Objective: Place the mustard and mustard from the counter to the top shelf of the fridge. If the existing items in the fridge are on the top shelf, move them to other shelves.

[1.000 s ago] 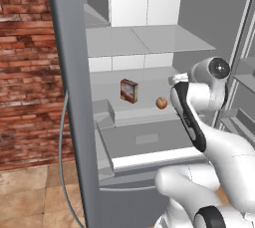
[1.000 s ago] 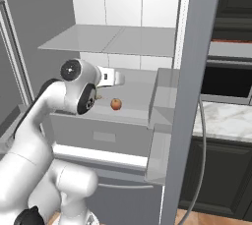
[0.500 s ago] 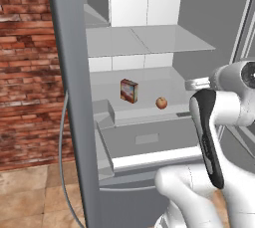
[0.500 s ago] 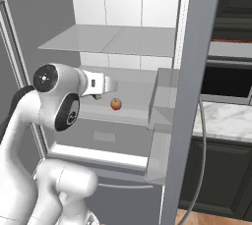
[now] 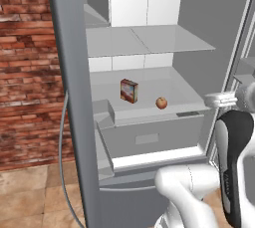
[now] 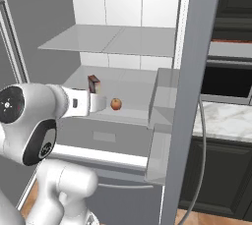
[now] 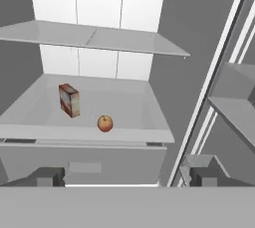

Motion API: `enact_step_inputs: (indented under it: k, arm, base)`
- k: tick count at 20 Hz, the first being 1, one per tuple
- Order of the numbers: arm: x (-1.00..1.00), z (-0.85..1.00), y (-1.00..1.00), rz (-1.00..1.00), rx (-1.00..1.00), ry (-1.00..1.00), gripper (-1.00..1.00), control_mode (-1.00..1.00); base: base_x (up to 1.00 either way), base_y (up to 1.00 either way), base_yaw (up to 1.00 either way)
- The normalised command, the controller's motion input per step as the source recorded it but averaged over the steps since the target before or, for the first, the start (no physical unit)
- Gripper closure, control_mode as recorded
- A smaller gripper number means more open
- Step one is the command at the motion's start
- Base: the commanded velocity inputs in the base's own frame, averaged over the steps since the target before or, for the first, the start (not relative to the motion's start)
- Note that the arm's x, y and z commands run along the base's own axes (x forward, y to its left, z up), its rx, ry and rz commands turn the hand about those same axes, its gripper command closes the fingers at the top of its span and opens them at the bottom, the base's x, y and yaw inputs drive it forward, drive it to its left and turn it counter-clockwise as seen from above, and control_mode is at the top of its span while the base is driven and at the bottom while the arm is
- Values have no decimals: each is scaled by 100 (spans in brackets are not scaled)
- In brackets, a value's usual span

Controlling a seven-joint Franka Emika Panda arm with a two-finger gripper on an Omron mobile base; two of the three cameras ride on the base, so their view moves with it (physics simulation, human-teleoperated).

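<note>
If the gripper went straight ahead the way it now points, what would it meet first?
Probably nothing close. The open gripper faces into the fridge, roughly at the wide white shelf where the small red-orange apple and the small upright box stand. The apple looks nearest its line, though depth is unclear.

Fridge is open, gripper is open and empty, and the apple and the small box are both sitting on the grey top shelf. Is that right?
Not quite. The apple and the box stand on the wide white shelf over the drawer, not on the grey top shelf, which is bare. The hand view shows this plainly. The rest holds: the fridge is open, and the gripper is open and empty.
</note>
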Motion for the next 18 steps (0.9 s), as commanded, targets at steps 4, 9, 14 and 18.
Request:
enact_step_inputs:
  k: [4,9,14,18]
  arm:
    - [-76,14,28,1,-1,0,-100,-100]
    - [-18,5,56,0,-4,3,-100,-100]
    - [0,0,49,0,-3,2,-100,-100]
    - [0,0,0,0,0,0,-100,-100]
  base:
    - [0,0,0]
    - [0,0,0]
    - [0,0,0]
    - [0,0,0]
